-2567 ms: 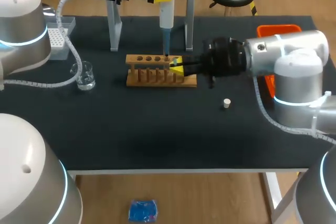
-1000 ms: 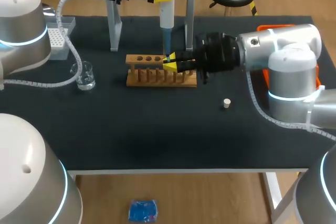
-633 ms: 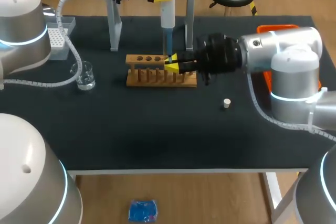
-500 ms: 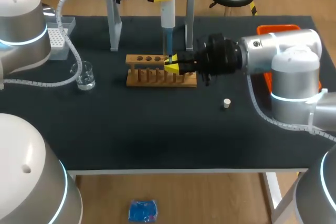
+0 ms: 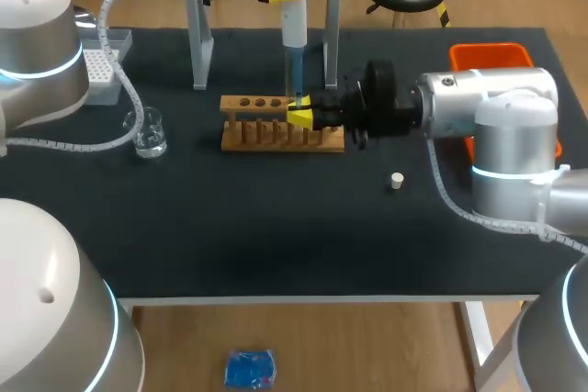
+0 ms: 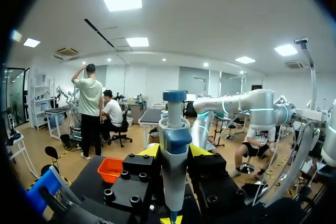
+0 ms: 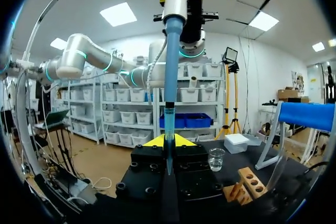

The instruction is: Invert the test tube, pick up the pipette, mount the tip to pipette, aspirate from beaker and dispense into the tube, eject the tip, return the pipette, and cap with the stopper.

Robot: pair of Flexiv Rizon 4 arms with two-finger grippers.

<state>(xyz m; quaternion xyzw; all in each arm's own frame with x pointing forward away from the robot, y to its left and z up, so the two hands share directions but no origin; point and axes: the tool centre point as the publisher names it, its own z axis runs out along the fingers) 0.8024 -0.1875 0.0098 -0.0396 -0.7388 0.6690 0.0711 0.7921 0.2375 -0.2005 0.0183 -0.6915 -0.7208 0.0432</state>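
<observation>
White pipette upright (tip pointing down)

The pipette is running off the head view's upper edge, cutting away its top. Its lower end is hiding behind the right gripper over the wooden rack's right end; whether a test tube is sitting there is too faint to tell. At the worktop's far right corner, the right arm is covering half the orange bin. At the far left edge, the left arm is partly covering the tip box.
</observation>
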